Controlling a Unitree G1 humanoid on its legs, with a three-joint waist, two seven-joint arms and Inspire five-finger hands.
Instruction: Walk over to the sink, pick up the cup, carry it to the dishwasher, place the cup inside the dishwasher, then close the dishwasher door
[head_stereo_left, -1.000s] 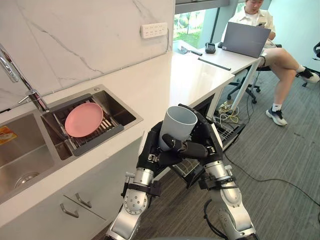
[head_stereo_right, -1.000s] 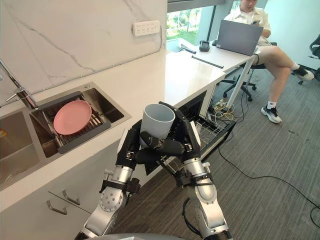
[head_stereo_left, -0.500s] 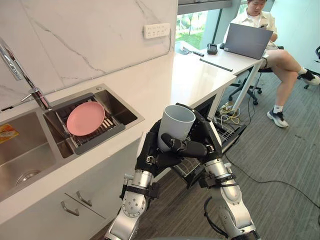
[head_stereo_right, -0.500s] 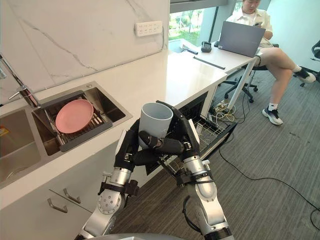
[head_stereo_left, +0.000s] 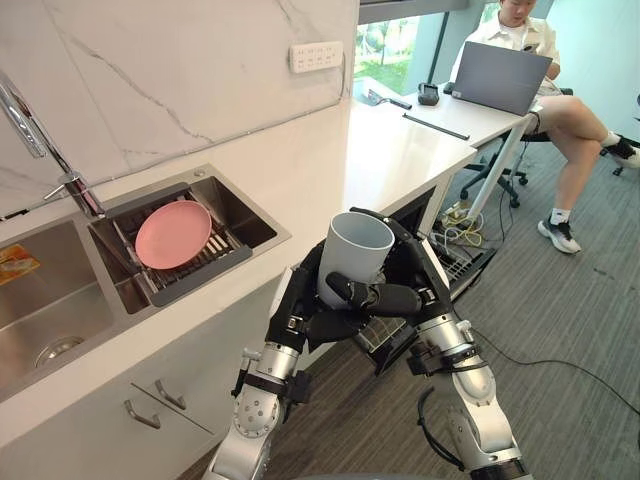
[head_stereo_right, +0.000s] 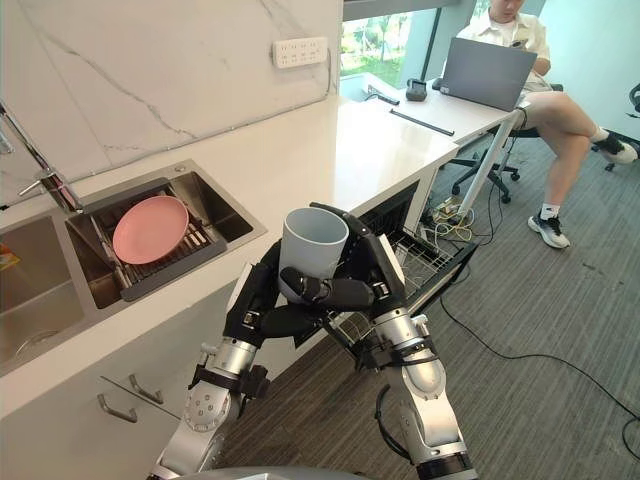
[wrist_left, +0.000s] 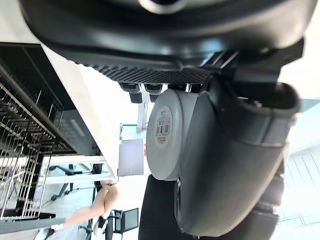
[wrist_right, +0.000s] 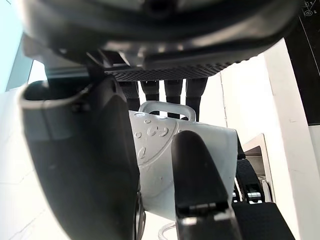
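- Grey cup (head_stereo_left: 355, 250) stands upright with its mouth up, held in the air between both hands, just off the front edge of the tabletop (head_stereo_left: 390, 160).
- Left hand (head_stereo_left: 298, 305) holds its fingers open at one side of the cup.
- Right hand (head_stereo_left: 420, 282) wraps the other side, thumb across the front.
- Dishwasher (head_stereo_right: 425, 265) is open just behind the hands, wire rack showing.
- Pink plate (head_stereo_left: 172, 233) lies in the sink (head_stereo_left: 60, 300), well apart from the cup.
- A person (head_stereo_left: 560, 110) sits at a laptop (head_stereo_left: 497, 77) farther off.
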